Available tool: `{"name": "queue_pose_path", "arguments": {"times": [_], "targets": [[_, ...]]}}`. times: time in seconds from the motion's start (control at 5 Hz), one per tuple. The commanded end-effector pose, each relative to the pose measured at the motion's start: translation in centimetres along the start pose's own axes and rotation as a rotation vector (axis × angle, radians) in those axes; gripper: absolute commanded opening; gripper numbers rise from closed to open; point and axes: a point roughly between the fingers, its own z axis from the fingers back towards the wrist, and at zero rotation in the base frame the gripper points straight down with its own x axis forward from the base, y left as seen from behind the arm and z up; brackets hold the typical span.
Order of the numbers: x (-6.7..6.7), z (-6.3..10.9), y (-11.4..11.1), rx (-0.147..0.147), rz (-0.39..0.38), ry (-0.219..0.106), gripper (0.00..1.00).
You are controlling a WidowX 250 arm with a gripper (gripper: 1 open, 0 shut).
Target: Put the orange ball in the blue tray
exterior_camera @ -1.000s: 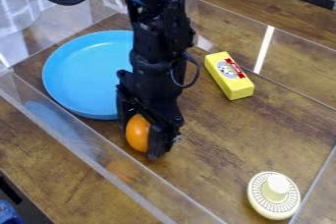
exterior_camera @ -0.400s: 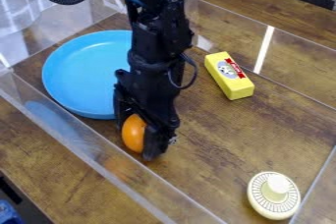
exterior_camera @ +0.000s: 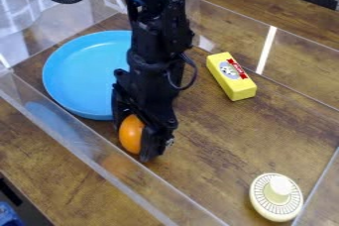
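Reaching down from above, the black robot gripper [exterior_camera: 143, 131] has its fingers around the glossy orange ball [exterior_camera: 131, 134], low by the clear plastic wall [exterior_camera: 99, 156]; from here I can't tell whether they're clamped on it. The ball is outside the round sky-blue plastic tray [exterior_camera: 82, 76], near its rim.

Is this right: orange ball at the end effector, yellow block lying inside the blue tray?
Not quite: the camera view shows the yellow block on the wooden table, outside the blue tray. The rest holds.
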Motion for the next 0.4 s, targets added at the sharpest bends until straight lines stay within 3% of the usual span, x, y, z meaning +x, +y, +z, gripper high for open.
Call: {"name": "queue_pose_path", "arguments": {"times": [0.0,0.2], "targets": [[0.86,2.45,0.38,0.026,-0.008,-0.077,0.00],[0.78,2.65,0.54,0.030,-0.013,-0.077,0.00]]}}
